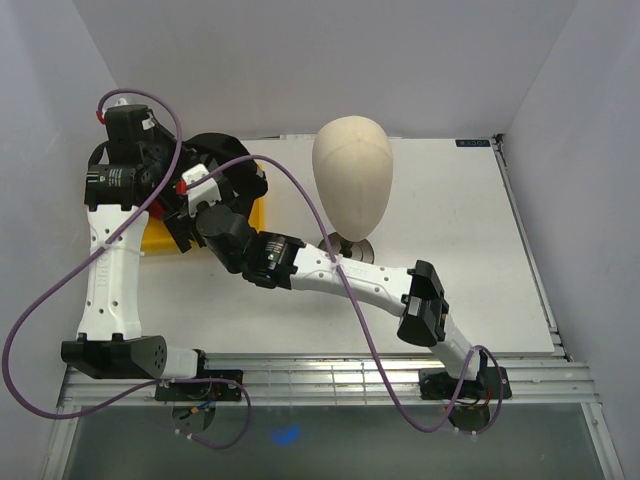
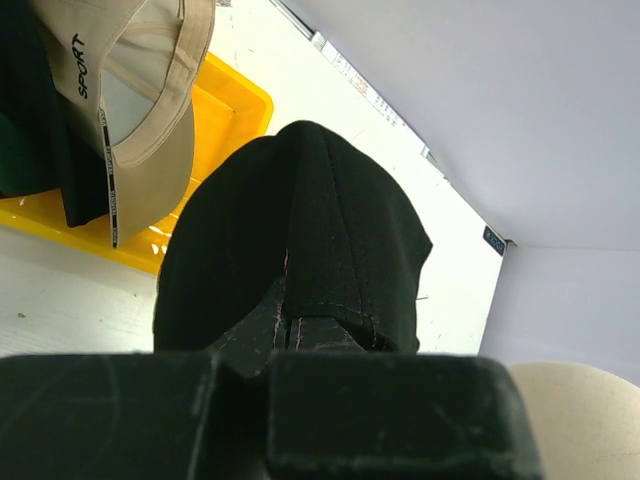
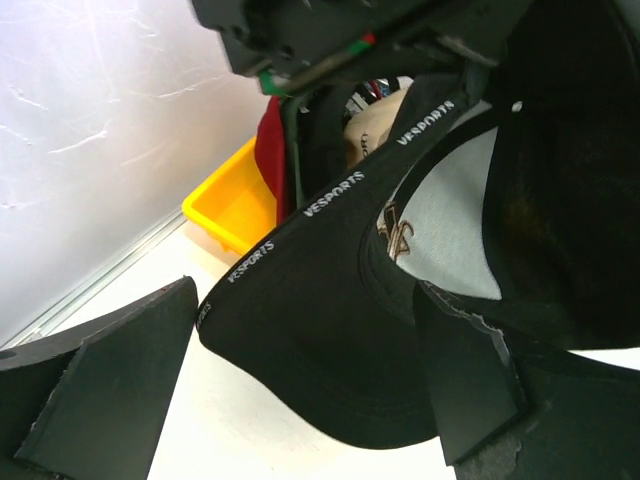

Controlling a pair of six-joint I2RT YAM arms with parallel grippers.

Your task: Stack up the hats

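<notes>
black cap [image 2: 300,240]: held up nr yellow tray [image 2: 235,105] | tan cap [image 2: 150,90] + red cap [image 3: 268,150]: in tray

Top view: bright, even, diffuse light on the white table [image 1: 460,230], soft faint shadows beneath the arms and head [image 1: 352,170], no glare, sharp throughout. Left wrist: black cap [image 2: 300,230] underexposed, seams barely legible; left gripper [image 2: 285,345] a blurred dark block along the bottom. Right wrist: wall [image 3: 100,120] bright with mild sheen, right gripper [image 3: 305,300] soft-edged, cap lettering crisp.
</notes>
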